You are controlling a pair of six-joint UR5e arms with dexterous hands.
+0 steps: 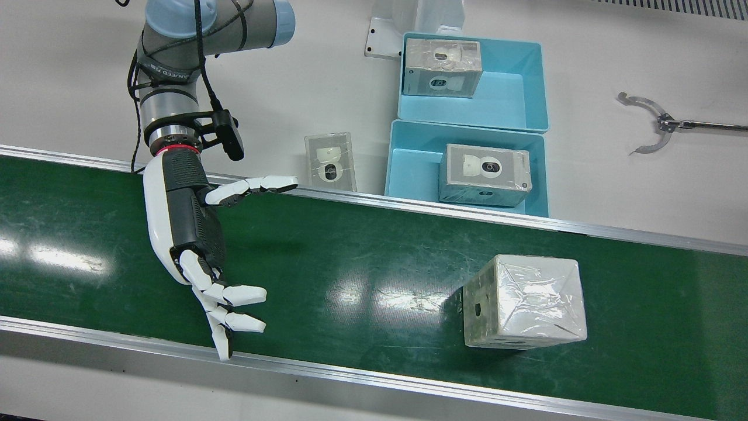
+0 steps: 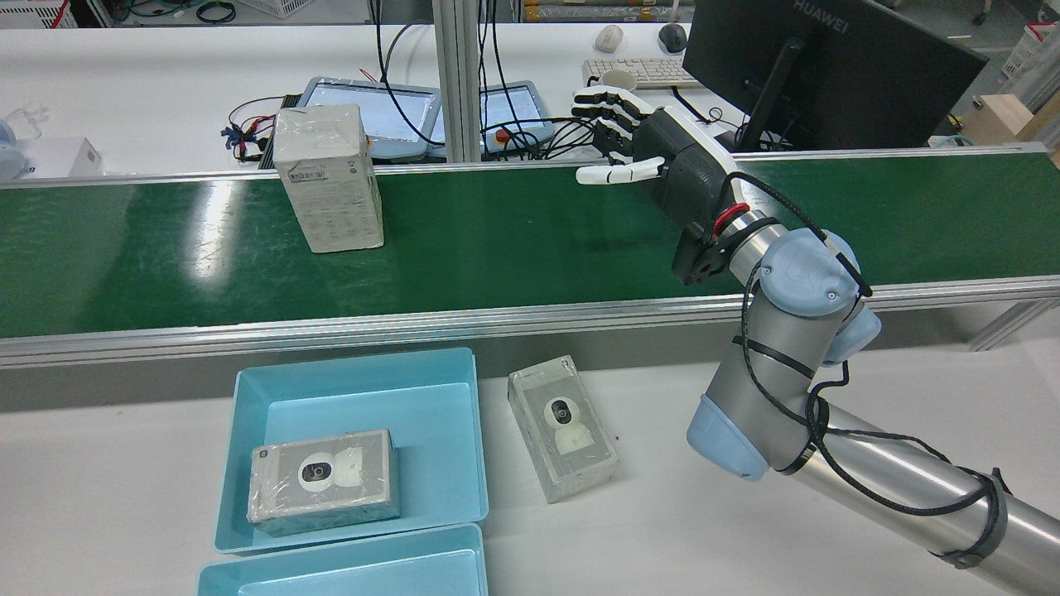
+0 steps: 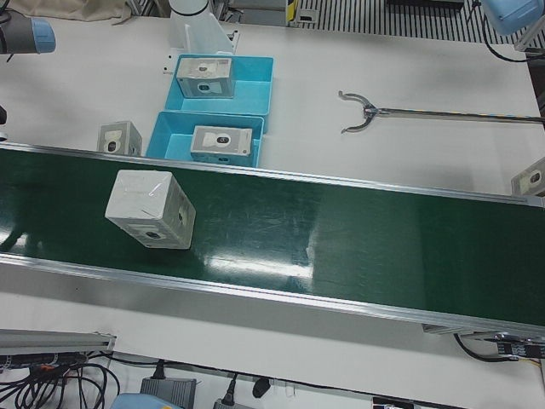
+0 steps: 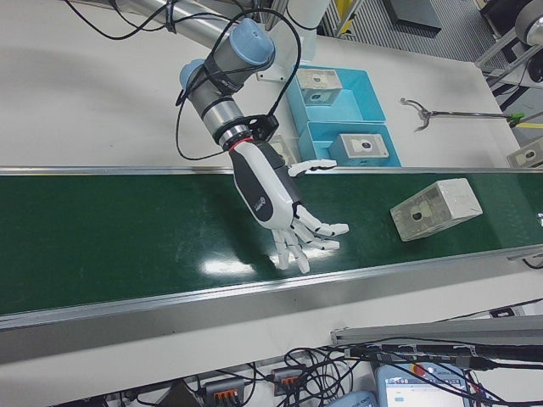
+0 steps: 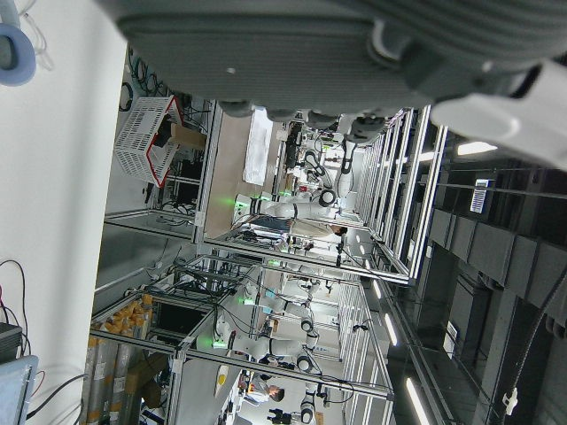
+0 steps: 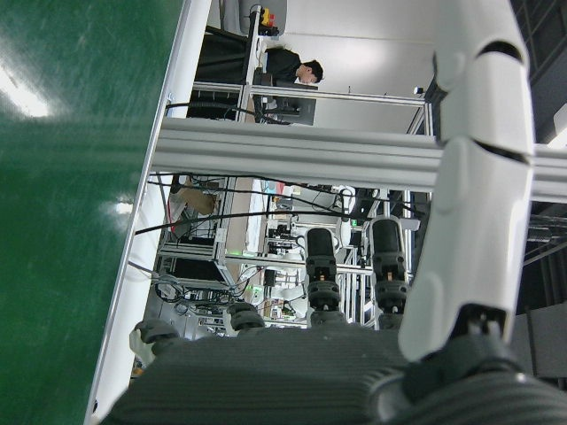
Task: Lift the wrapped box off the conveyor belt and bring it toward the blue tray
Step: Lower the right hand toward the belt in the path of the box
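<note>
Now | my right robot hand spread, empty, over green conveyor belt | plastic-wrapped white box ungrasped, well apart | pick and carry to blue tray remain

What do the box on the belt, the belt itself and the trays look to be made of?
Wrapped box: likely cardboard under clear film, which is wrinkled and glinting. Conveyor belt: smooth green rubber or PVC, judging by its glossy light reflections. Blue tray: probably moulded plastic, matte and uniform.
</note>
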